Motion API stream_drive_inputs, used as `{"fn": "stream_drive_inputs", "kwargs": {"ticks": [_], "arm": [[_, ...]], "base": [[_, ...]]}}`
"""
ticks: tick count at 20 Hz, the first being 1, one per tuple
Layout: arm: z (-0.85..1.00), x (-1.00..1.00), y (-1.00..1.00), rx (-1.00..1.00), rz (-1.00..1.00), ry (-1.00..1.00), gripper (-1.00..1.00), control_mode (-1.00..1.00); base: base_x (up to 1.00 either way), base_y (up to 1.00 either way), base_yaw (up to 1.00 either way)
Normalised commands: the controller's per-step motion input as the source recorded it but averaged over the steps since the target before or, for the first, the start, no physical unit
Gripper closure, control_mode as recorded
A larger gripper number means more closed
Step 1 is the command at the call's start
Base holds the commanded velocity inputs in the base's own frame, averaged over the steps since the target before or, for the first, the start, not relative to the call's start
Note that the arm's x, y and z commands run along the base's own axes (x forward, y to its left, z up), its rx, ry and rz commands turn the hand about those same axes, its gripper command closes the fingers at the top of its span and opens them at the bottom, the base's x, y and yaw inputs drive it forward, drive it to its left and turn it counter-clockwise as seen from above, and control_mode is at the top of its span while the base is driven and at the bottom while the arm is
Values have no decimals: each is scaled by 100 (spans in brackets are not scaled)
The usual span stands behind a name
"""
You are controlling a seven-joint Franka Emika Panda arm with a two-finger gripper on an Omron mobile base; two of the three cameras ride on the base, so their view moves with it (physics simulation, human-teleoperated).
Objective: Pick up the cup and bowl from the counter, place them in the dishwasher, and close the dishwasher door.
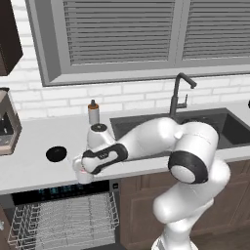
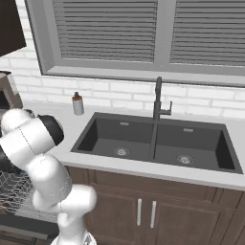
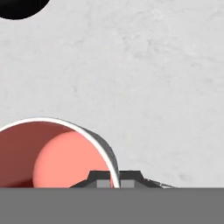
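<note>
Gripper (image 3: 114, 178) pinching cup (image 3: 57, 153) rim, at counter (image 1: 34, 166) front edge.
Fingers astride the wall, one inside, one outside; red interior empty. Below: dishwasher (image 1: 63, 217) open, white rack bare. Beyond: bowl (image 1: 56, 153) apart leftward, soap bottle (image 1: 93, 112), sink (image 2: 158, 143).

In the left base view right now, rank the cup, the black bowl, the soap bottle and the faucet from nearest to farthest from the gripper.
1. cup, at the gripper, held over the counter's front edge.
2. bowl, to its left.
3. soap bottle, behind, by the wall.
4. faucet, far right, behind the sink.
</note>
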Motion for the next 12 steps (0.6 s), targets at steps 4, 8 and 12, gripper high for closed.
{"fn": "stream_drive_inputs", "kwargs": {"ticks": [4,8,12], "arm": [[0,-100,-24,0,-10,1,100,-100],[-1,-100,-10,0,-12,0,100,-100],[-19,-100,17,-1,-16,0,100,-100]], "base": [[0,0,0],[0,0,0],[0,0,0]]}}
